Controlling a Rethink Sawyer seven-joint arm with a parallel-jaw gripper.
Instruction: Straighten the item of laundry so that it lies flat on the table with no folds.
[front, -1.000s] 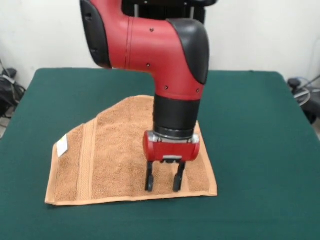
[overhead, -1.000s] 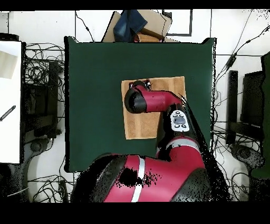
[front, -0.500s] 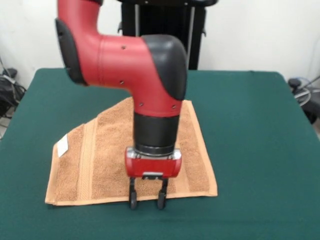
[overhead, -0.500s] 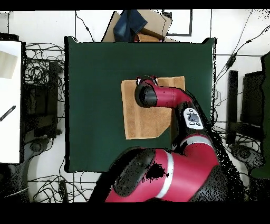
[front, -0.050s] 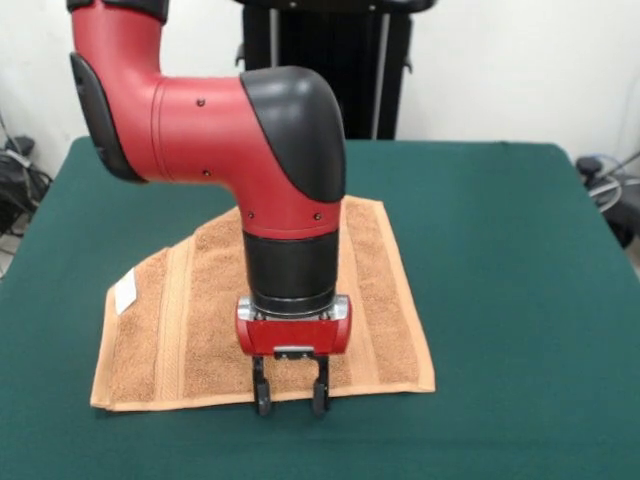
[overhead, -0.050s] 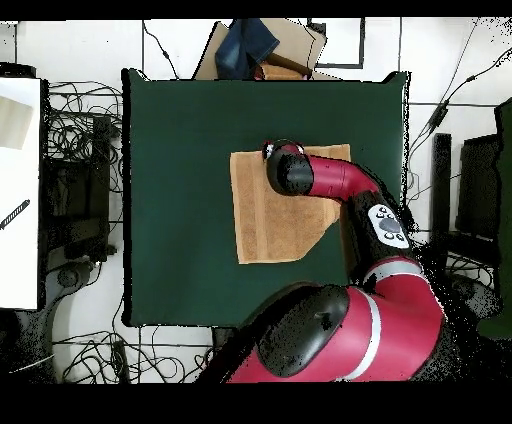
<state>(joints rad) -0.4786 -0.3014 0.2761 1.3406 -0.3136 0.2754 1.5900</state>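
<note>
towel (front, -0.050s: 200, 310) spread on the green table (front, -0.050s: 500, 260), left of centre, one far corner folded under (white tag (front, -0.050s: 124, 292) at left edge) | my gripper (front, -0.050s: 291, 400) right at its near edge | fingers spread apart, nothing between them

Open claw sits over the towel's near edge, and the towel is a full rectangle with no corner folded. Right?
Not quite: the front view shows the towel with one far corner folded in, leaving a slanted edge. The claw is open at its near edge.
</note>
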